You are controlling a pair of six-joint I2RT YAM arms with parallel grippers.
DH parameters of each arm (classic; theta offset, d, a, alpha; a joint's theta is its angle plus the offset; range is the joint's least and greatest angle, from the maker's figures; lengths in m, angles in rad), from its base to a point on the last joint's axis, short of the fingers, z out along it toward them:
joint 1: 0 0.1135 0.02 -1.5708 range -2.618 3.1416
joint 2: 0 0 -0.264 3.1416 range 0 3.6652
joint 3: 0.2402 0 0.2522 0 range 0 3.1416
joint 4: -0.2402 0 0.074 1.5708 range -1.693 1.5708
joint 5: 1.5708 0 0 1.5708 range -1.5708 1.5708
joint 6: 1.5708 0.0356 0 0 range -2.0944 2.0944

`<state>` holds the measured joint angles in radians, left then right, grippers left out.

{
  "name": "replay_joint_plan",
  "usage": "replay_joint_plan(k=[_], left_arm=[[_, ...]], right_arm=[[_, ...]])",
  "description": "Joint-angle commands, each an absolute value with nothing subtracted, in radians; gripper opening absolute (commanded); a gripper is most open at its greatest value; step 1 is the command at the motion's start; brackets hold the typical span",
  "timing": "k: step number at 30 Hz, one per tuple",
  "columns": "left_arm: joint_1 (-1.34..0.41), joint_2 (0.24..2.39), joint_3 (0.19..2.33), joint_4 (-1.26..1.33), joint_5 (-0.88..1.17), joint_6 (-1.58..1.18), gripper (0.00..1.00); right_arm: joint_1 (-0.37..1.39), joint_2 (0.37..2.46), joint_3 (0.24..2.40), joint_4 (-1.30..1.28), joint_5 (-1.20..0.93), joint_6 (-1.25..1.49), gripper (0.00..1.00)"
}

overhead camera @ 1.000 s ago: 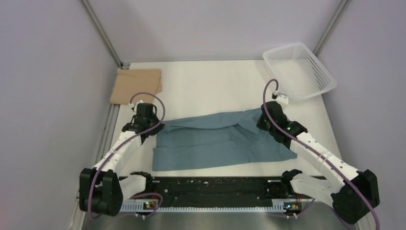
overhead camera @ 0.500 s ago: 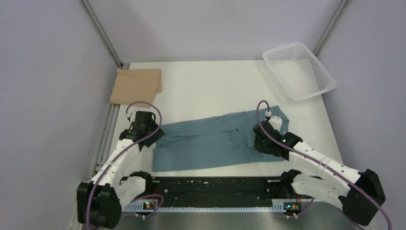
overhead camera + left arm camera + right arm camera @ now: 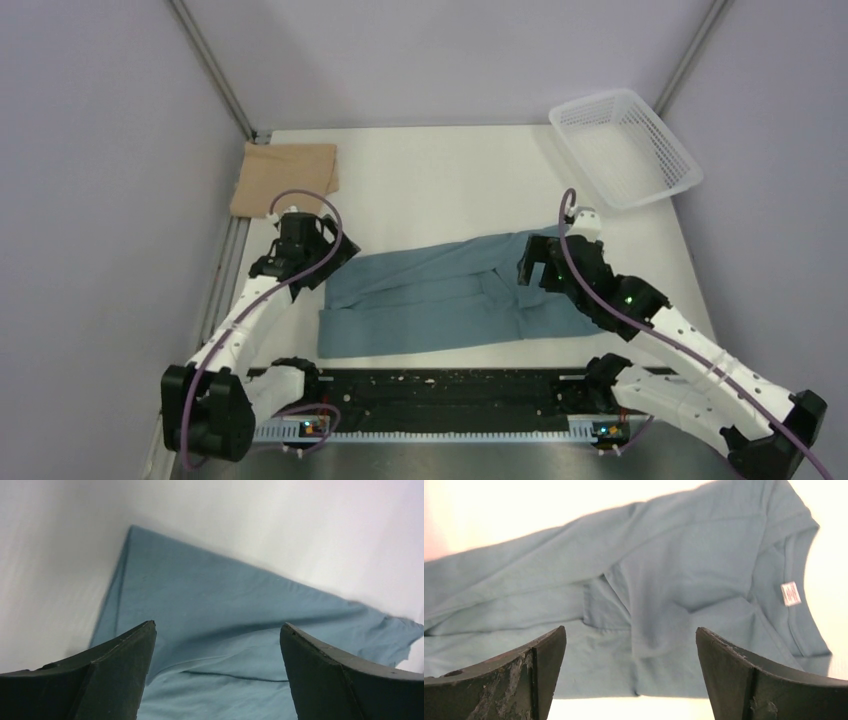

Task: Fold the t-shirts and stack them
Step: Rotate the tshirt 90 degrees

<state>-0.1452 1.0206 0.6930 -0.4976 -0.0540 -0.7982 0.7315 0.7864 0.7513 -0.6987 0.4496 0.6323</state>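
Observation:
The teal-blue t-shirt (image 3: pixel 440 300) lies folded lengthwise into a long band across the middle of the table. My left gripper (image 3: pixel 335 255) hovers open over its left end, and only cloth (image 3: pixel 210 595) shows between the wide-apart fingers (image 3: pixel 217 626). Over the shirt's right end my right gripper (image 3: pixel 535 262) is also open (image 3: pixel 630 630), holding nothing; below it are the shirt's collar and its small white neck label (image 3: pixel 791 593). The tan t-shirt (image 3: pixel 285 178) lies folded at the table's far left corner, apart from both grippers.
A white mesh basket (image 3: pixel 622 148) sits tilted at the far right corner. The white table (image 3: pixel 440 190) is bordered by purple walls on three sides. A black strip (image 3: pixel 450 392) runs along the near edge between the arm bases.
Both grippers went from shut to open and let go of the teal shirt's edge after bringing it toward the near side. Both have since lifted off the cloth.

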Motion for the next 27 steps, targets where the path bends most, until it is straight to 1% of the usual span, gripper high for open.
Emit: replay_joint_plan(k=[1,3,5,7,9,13,17,18,21,24,27], left_arm=[[-0.159,1.166,0.717,-0.272,0.162,-0.791,0.98],[-0.172,1.244,0.73,-0.225,0.217,-0.783,0.99],[-0.178,1.309,0.739,-0.23,0.22,-0.773,0.99],[-0.178,1.347,0.723,-0.238,0.198,-0.767,0.99],[-0.178,1.365,0.69,-0.249,0.164,-0.757,0.99],[-0.176,1.397,0.643,-0.283,0.059,-0.773,0.99],[-0.176,1.433,0.616,-0.286,0.063,-0.778,0.99],[-0.177,1.436,0.609,-0.293,0.072,-0.781,0.97],[-0.183,1.372,0.573,-0.316,0.106,-0.807,0.96],[-0.21,1.249,0.522,-0.355,0.077,-0.837,0.97],[-0.247,1.139,0.451,-0.37,0.092,-0.897,0.98]], right_arm=[[0.737,0.909,0.738,-0.474,0.415,0.57,0.99],[0.688,1.049,0.74,-0.415,0.364,0.622,0.99],[0.594,1.188,0.759,-0.391,0.255,0.664,0.97],[0.556,1.272,0.735,-0.327,0.195,0.679,0.96],[0.539,1.313,0.702,-0.315,0.181,0.692,0.95],[0.523,1.317,0.593,-0.3,0.252,0.721,0.96],[0.497,1.4,0.517,-0.149,0.15,0.739,0.95],[0.497,1.432,0.528,-0.118,0.141,0.739,0.95],[0.491,1.568,0.643,-0.051,0.166,0.72,0.95],[0.489,1.716,0.831,0.019,0.157,0.681,0.95],[0.489,1.865,1.025,0.086,0.172,0.625,0.95]])
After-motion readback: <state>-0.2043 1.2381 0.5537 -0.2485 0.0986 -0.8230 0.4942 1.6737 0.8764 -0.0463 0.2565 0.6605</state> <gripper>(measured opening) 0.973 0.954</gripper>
